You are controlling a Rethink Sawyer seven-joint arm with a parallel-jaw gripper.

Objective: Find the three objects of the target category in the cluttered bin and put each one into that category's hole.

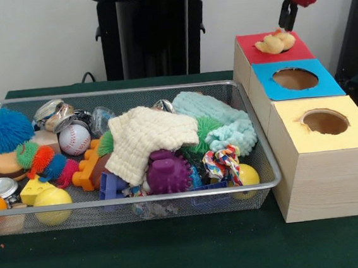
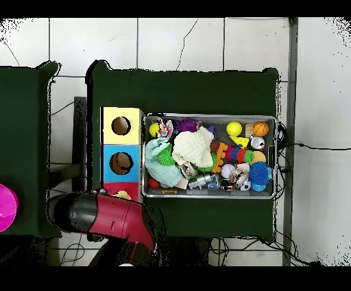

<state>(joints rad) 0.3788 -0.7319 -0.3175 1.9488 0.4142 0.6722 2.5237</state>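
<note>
1. Green cloth covers the table (image 1: 178, 254), and on it a wire mesh bin (image 1: 258, 164) sits just beside a row of three wooden boxes with red, blue and yellow tops.
2. Landmark: the red-topped box (image 1: 272, 48), the one farthest back in the front view.
3. On the red top, over its hole, lies a yellow plush toy (image 1: 275, 41); it does not appear to have dropped in.
4. Directly above it hangs the gripper (image 1: 288, 17), dark fingers pointing down, clear of the toy. They are closed.
5. Next to the red box come the blue-topped box (image 1: 295, 79) and then the yellow-topped box (image 1: 325, 122), each with an open round hole.
6. Beside the boxes, the bin holds a cream knitted cloth (image 1: 151, 142), a purple spiky ball (image 1: 168, 172), a baseball (image 1: 74, 139) and much else.
7. Judgement: the duck looks light, hollow and squashy, smooth enough to slip. A pinch across its body, not the head, should hold best; a nudge may be enough to tip it through.
</note>
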